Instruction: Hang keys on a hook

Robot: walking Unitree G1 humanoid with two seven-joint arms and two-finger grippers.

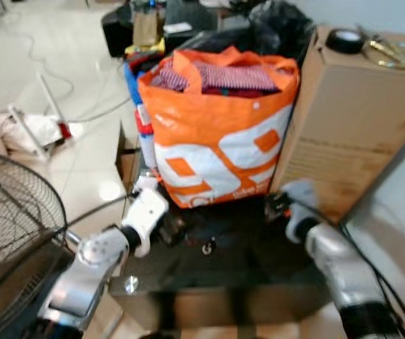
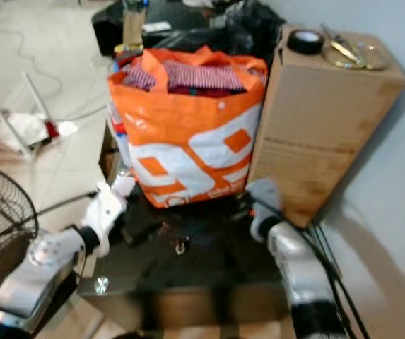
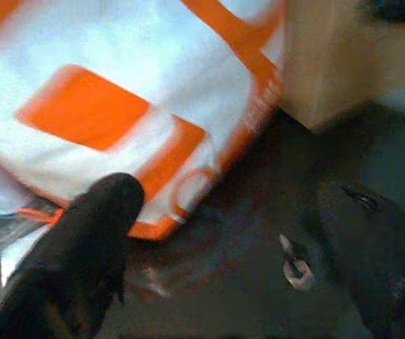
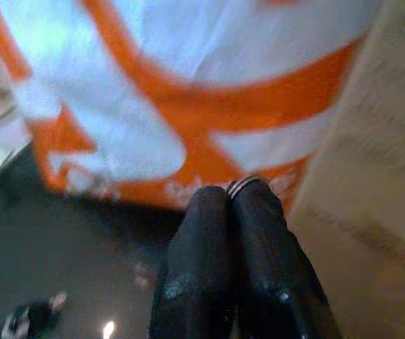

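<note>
On dark tabletop (image 1: 259, 265): keys (image 1: 206, 248), lying loose before orange bag (image 1: 216, 134), beside cardboard box (image 1: 350, 113). Left pincer (image 3: 259, 261) spread open, low, just beside keys, untouched. Right pincer (image 4: 229, 205) pressed shut, apparently nipping a metal ring. Risk: keys skidding on glossy surface; fingers snagging bag.

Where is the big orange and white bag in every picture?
Left eye view: orange and white bag, upper middle, standing on the dark table.
Right eye view: a bit left of middle.
Left wrist view: upper left.
Right wrist view: across the top.
Shared landmark: the cardboard box beside it.
</note>
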